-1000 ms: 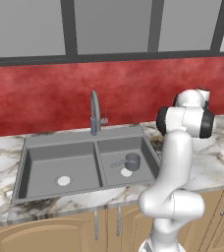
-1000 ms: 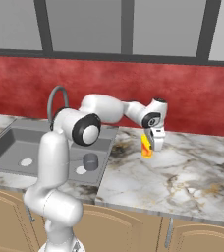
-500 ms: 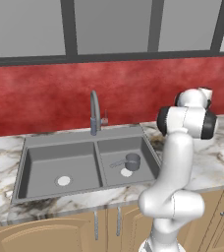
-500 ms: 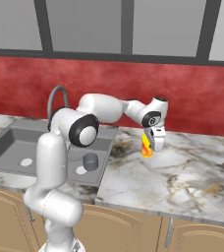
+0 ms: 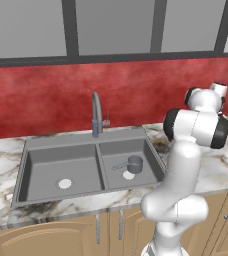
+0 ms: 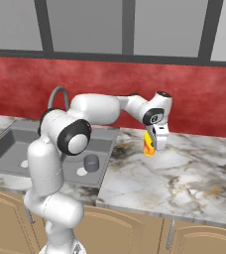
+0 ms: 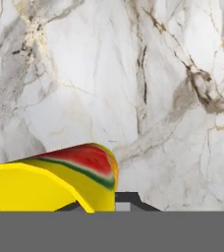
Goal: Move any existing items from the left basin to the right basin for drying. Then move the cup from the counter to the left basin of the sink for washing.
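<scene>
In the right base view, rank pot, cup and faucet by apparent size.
1. Faucet, though the arm hides much of it.
2. and 3. Cup and pot look alike; the gripper covers part of the cup, so no ranking.

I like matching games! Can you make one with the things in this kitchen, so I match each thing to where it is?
Things:
1. pot
2. cup
3. faucet
4. left basin

Places:
A. by the gripper, over the marble counter
B. holds nothing but its white drain
C. in the right basin
D. behind the sink's middle divider

Pairs: 1-C, 2-A, 3-D, 4-B
</scene>
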Available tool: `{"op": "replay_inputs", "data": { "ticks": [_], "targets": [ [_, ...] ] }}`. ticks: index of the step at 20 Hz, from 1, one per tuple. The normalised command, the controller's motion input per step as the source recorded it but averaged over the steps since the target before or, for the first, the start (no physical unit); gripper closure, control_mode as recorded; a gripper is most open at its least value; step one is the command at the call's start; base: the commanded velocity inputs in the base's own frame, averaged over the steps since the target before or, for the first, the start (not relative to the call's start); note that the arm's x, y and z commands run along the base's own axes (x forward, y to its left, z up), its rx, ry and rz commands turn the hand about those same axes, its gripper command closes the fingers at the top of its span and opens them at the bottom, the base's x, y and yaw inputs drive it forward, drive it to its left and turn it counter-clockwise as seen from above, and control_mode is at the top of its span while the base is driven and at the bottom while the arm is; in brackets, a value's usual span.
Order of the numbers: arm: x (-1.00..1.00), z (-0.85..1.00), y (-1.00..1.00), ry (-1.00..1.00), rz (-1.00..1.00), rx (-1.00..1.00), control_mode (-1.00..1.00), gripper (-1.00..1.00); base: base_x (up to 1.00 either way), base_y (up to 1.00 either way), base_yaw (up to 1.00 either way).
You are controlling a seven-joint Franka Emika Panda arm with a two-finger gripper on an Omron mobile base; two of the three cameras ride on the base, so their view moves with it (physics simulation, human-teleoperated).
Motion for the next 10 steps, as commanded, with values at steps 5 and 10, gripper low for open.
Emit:
{"op": "replay_inputs", "data": {
  "ticks": [5, 10],
  "targets": [
    [-0.34, 0.43, 0.14, -0.02, 0.00, 0.00, -1.00, 1.00, 0.00, 0.00, 0.00],
    [-0.34, 0.26, 0.34, 0.00, 0.00, 0.00, -1.00, 1.00, 0.00, 0.00, 0.00]
  ]
}}
